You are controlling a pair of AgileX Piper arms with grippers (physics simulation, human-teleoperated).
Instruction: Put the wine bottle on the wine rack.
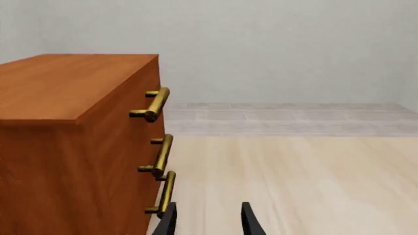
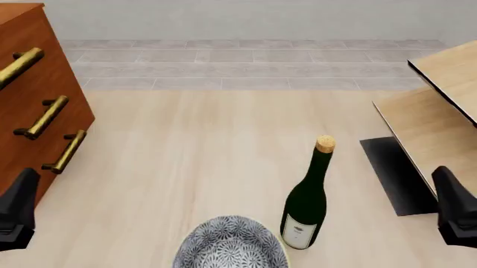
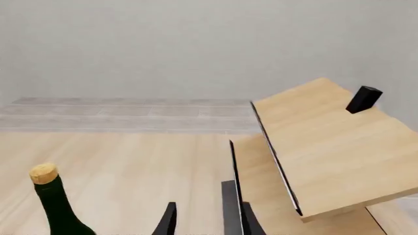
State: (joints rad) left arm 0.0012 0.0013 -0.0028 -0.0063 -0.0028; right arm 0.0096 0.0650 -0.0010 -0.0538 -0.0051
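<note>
The wine bottle (image 2: 305, 204) stands upright on the table in the front view, dark green with a tan cork (image 2: 325, 144) and a white label. Its neck and cork also show in the right wrist view (image 3: 52, 196). The wine rack (image 2: 436, 120), pale wood slanted panels on a black base, stands to the bottle's right and fills much of the right wrist view (image 3: 326, 152). My right gripper (image 3: 209, 223) is open and empty, low near the rack's base and right of the bottle. At the table's left, my left gripper (image 1: 209, 223) is open and empty beside the cabinet.
A reddish-brown cabinet (image 2: 30, 84) with brass handles (image 1: 156, 156) stands at the left. A patterned blue-grey bowl (image 2: 231, 245) sits at the front edge, just left of the bottle. Behind the pale wood table (image 2: 201, 145) runs a tiled floor strip and a wall.
</note>
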